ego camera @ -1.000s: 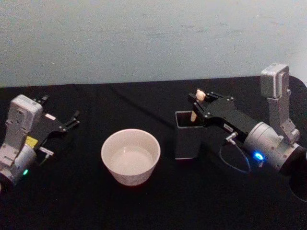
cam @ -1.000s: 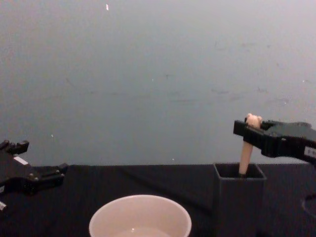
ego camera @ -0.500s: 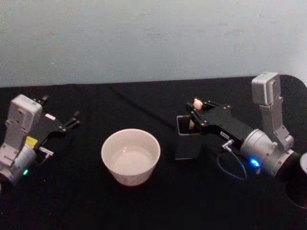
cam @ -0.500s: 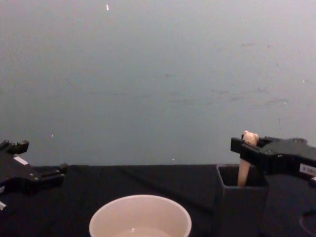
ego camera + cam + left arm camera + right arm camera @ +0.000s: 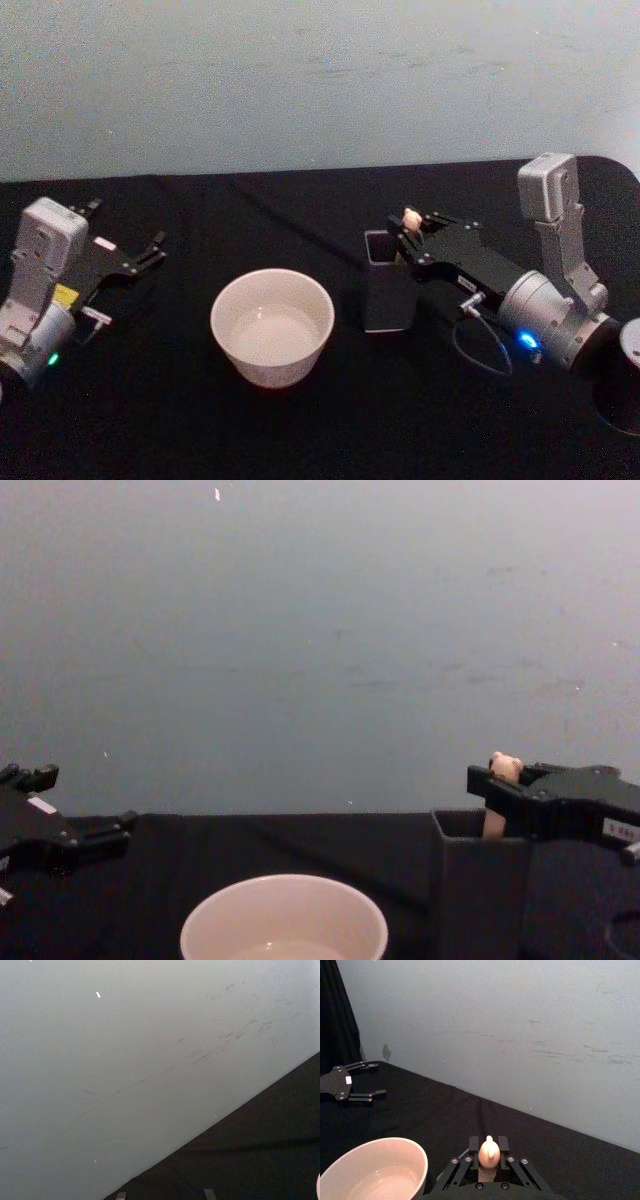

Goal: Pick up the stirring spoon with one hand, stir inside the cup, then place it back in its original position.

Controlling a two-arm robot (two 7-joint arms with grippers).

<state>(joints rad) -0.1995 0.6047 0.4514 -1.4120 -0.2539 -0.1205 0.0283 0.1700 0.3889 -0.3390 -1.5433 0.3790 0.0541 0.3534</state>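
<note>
The stirring spoon [image 5: 411,217] stands upright in the dark grey square holder [image 5: 387,295]; its bear head and a short piece of beige handle [image 5: 494,824] rise above the holder's rim. My right gripper [image 5: 412,226] is shut on the spoon just below the bear head [image 5: 489,1152], with a finger on either side. The cream-white cup [image 5: 272,324] sits left of the holder, holding a little clear liquid. My left gripper [image 5: 127,222] rests open at the far left of the table, well apart from the cup.
A black cloth covers the table [image 5: 300,420], with a pale blue-grey wall behind it. The holder stands close to the cup's right side. A dark round shape at the right edge is part of my right arm.
My right gripper has come down with the spoon, sinking the handle deeper into the holder. The left arm has not moved.
</note>
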